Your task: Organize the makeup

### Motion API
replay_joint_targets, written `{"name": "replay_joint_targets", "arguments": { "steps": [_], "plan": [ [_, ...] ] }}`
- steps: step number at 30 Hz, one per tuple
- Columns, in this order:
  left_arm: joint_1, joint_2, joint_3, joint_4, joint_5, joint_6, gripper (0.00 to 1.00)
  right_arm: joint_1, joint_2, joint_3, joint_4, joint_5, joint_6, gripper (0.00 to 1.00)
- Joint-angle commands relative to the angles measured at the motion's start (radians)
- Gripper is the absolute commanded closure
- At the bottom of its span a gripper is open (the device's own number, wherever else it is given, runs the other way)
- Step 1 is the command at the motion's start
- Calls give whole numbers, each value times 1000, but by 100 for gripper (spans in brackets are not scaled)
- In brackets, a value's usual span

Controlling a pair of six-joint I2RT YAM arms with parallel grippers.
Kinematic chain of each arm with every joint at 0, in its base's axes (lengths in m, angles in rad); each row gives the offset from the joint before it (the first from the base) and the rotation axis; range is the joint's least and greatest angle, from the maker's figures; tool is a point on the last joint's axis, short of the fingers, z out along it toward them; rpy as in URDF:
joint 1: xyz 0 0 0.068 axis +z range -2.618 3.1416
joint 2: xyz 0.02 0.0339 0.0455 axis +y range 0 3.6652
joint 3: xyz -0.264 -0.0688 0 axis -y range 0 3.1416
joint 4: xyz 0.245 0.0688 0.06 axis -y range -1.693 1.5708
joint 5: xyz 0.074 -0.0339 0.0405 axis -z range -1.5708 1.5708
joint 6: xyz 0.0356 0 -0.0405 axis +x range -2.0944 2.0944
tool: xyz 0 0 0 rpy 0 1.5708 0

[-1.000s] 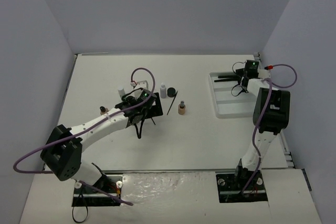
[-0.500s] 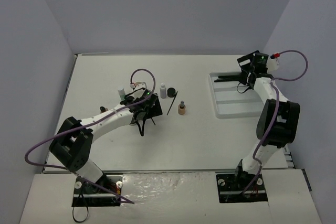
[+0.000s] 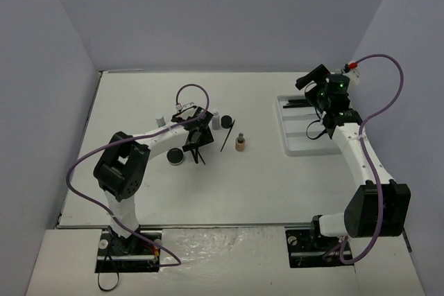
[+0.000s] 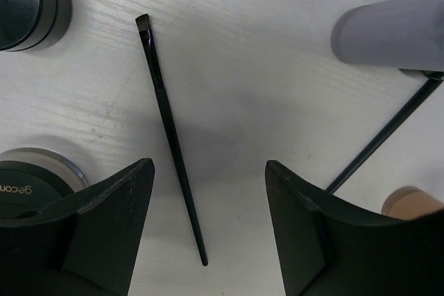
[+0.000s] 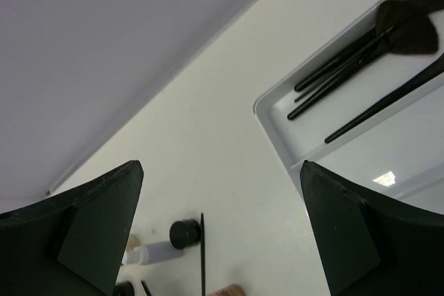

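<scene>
The makeup lies mid-table. A thin black brush [image 4: 170,136] rests flat on the table between the fingers of my left gripper [image 4: 209,164], closer to the left finger and untouched; the gripper is open. Round it are a black jar [image 4: 28,1], a second jar [image 4: 35,171], a clear-grey bottle [image 4: 388,32], another thin brush [image 4: 385,136] and a tan bottle [image 3: 240,145]. My right gripper [image 3: 307,81] hangs open and empty above the far end of the white tray [image 3: 288,145]. Several black brushes [image 5: 361,53] lie in the tray's far compartment.
A small white-capped bottle [image 3: 161,121] stands left of the left gripper, and a black jar [image 3: 175,156] sits just in front of it. A black cap [image 5: 184,233] lies beside the grey bottle. Grey walls close in the table on three sides.
The left gripper has lowered over the thin brush and its jaws have narrowed. The right gripper has opened, lifted out of the tray and swung toward the far wall.
</scene>
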Motion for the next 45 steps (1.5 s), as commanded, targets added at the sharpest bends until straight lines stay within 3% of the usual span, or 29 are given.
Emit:
{"name": "replay_joint_targets", "arguments": {
  "steps": [1,10,20,26,29,36,40,45],
  "plan": [
    [28,1,50,-27,-1,-40,41,59,-80,-22,-5,5,-67,6],
    [44,53,66,-58,-3,-39,60,112,-177,-92,-39,7,-140,6],
    [38,113,71,-138,9,-29,99,133,-216,-88,-39,-61,-193,6],
    [30,48,55,-144,15,22,100,154,-215,-72,-31,-141,-248,6],
    [20,-62,37,-120,22,94,100,179,-215,-59,-10,-269,-287,7],
    [-2,-372,-103,195,187,255,100,276,-185,-31,70,-526,-329,10],
    [-14,-506,-150,349,346,332,100,351,-148,-16,130,-573,-300,12],
    [-38,-576,-174,507,447,349,100,429,-88,-16,250,-574,-219,19]
  ]
}}
